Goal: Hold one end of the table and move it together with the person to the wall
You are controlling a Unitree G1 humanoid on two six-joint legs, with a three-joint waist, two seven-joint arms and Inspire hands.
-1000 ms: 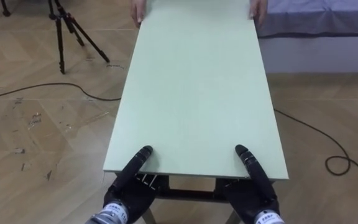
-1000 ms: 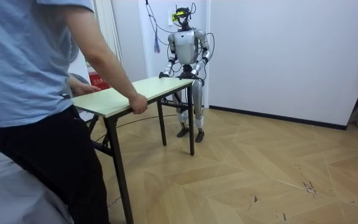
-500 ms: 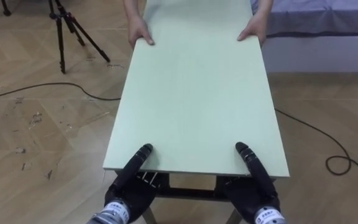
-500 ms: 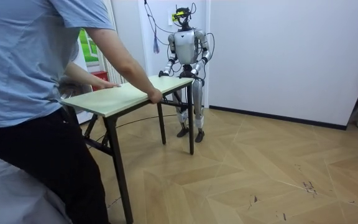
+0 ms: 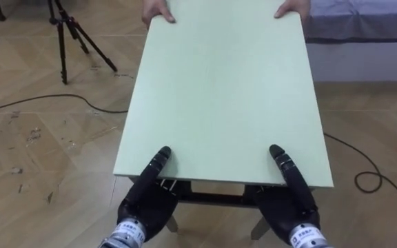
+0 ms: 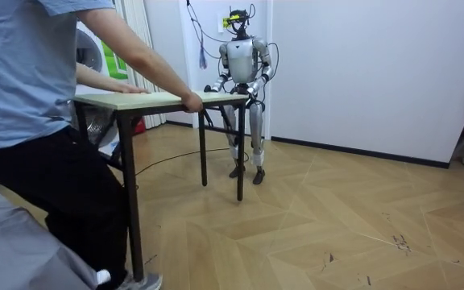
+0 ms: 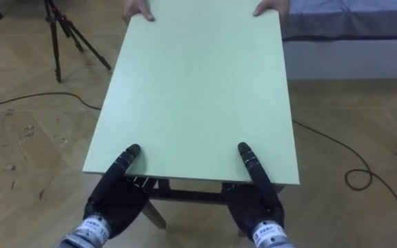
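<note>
**Table.** The table (image 5: 219, 89) has a pale green rectangular top and dark legs. It stands lengthwise between the robot and a person (image 6: 31, 121). In the room view its top (image 6: 159, 98) sits level. Whether the legs touch the wooden floor (image 5: 40, 172) cannot be told.

**Robot.** It stands upright at the table's far end in the room view, near a white wall, facing the person.

**Left hand.** The left hand (image 5: 147, 207) is at the near edge of the top, by the robot's left corner. Part of it lies flat on the top and the palm sits below the edge. Whether it grips cannot be told.

**Right hand.** The right hand (image 5: 291, 207) is placed the same way by the right corner. Its grip cannot be told either.

**Person.** The person is at the opposite end, on the room view's left. The 2 hands (image 5: 158, 10) (image 5: 291, 8) are on the 2 long sides of the top. In the room view, 1 hand (image 6: 190, 102) curls over the top's edge.

**Surroundings.** A black tripod (image 5: 64, 34) stands on the floor to the table's left. A dark cable (image 5: 47, 103) runs across the floor near it. A low bed with a grey-blue cover (image 5: 364, 21) is just beside the table's far right corner.
</note>
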